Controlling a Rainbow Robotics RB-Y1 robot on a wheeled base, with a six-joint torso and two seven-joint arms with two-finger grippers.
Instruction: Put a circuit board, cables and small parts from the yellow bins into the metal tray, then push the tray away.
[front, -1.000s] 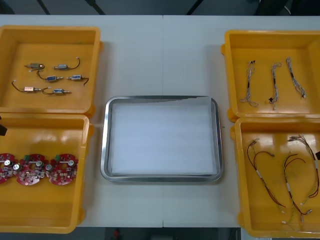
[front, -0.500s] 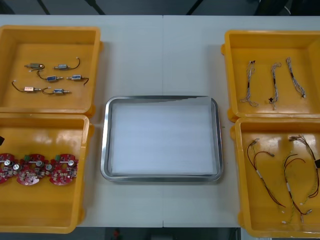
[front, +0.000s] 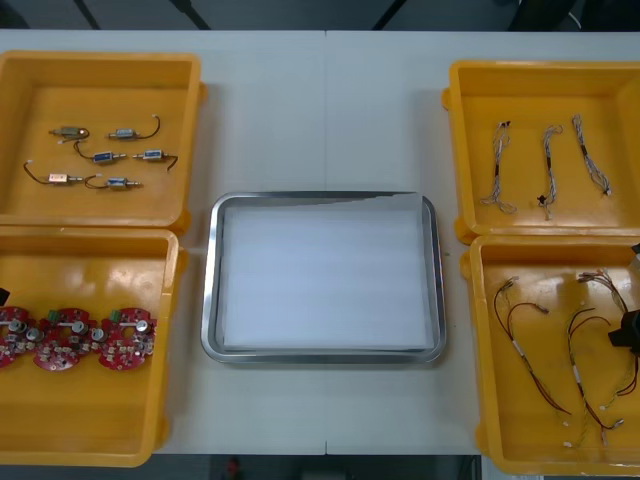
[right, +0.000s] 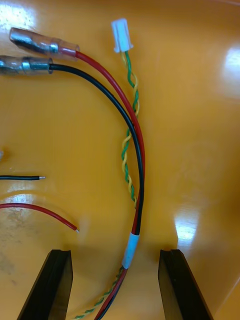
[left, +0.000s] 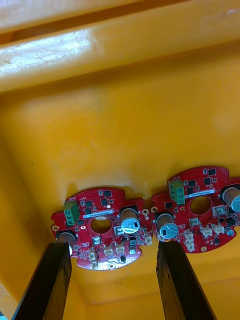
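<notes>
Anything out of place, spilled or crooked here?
Nothing stands out. The tray sits square between the bins; boards, cables and small parts all lie inside their bins. The left hand is open over the boards, the right hand open over the cables.

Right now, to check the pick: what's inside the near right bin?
The bin holds red, black and yellow-green cables; the open right gripper straddles one, hiding some floor. The left gripper stands open over circuit boards.

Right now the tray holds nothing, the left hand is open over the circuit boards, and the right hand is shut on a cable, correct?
The right hand is open, not shut. The right wrist view shows its fingers standing apart, the red and black cable lying loose between them. The tray does hold nothing, and the left hand is open over the circuit boards.
</notes>
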